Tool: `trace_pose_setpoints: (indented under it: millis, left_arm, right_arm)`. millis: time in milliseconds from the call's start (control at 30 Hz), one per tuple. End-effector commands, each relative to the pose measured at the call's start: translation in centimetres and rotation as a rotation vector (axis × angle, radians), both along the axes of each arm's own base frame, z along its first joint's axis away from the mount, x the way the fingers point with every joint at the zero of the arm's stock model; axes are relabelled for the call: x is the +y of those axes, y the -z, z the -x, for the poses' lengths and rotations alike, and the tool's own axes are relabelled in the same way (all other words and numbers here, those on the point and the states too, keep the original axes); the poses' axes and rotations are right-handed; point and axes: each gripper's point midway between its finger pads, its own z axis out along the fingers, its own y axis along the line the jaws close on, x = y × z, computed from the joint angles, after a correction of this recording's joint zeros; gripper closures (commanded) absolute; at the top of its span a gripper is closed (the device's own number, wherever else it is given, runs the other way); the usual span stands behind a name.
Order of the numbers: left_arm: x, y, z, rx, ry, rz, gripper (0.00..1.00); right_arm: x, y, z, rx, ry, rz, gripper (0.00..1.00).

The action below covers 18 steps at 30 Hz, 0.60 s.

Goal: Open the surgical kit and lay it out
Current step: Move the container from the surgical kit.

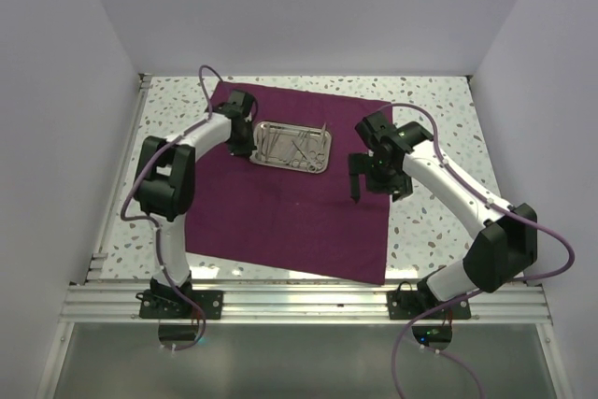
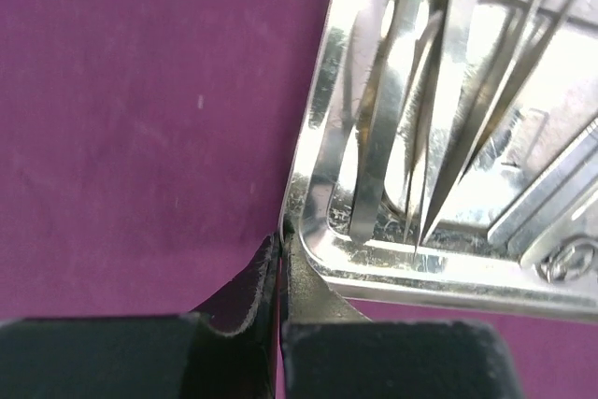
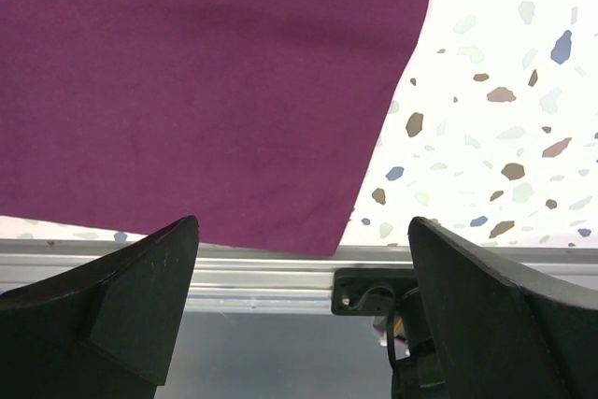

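The dark purple cloth wrap (image 1: pixel 280 203) lies spread flat on the table. The shiny steel tray (image 1: pixel 318 163) sits on its far middle, with thin silver forceps and tweezers (image 1: pixel 290 143) inside. My left gripper (image 1: pixel 247 145) is at the tray's left end. In the left wrist view it (image 2: pixel 279 238) is shut on the rim at a corner of the tray (image 2: pixel 318 137), with the tweezers (image 2: pixel 376 147) lying just beyond. My right gripper (image 1: pixel 360 190) hangs open and empty over the cloth's right part, right of the tray. Its view shows the cloth's near right corner (image 3: pixel 234 81).
The speckled white tabletop (image 1: pixel 430 128) shows round the cloth. An aluminium rail (image 1: pixel 299 301) runs along the near edge with the arm bases on it. White walls close the left, right and back. The rail and a base bracket (image 3: pixel 369 292) show between the right fingers.
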Motion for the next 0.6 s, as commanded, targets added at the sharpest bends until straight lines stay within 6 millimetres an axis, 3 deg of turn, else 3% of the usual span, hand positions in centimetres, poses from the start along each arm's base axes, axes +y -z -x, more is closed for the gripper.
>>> trace_pose_setpoints:
  millis: [0, 33, 100, 133, 167, 333, 567]
  left_arm:
    - [0.3, -3.7, 1.7, -0.049, 0.067, 0.005, 1.0]
    - [0.5, -4.9, 2.1, -0.072, 0.073, 0.01, 1.0]
    - [0.9, -4.8, 3.8, -0.052, 0.091, 0.008, 1.0]
    - [0.8, -5.9, 4.4, -0.073, 0.098, 0.024, 1.0]
    - [1.0, -5.6, 5.4, -0.053, 0.101, 0.026, 1.0]
    - [0.8, -7.7, 8.4, -0.073, 0.118, 0.089, 1.0]
    - [0.7, -7.2, 13.9, -0.022, 0.108, 0.151, 1.0]
  right_arm:
    - [-0.7, -0.2, -0.4, -0.016, -0.007, 0.02, 0.02]
    - [-0.7, -0.2, -0.5, -0.017, -0.006, 0.02, 0.02]
    - [-0.6, 0.1, -0.6, -0.011, -0.007, 0.02, 0.01]
    - [-0.6, 0.3, -0.7, -0.009, -0.01, 0.022, 0.01]
    - [-0.6, 0.4, -0.8, -0.007, -0.01, 0.023, 0.02]
    - [-0.4, 1.6, -1.8, 0.009, -0.017, 0.045, 0.02]
    - [0.1, 2.9, -3.2, 0.032, -0.016, 0.05, 0.02]
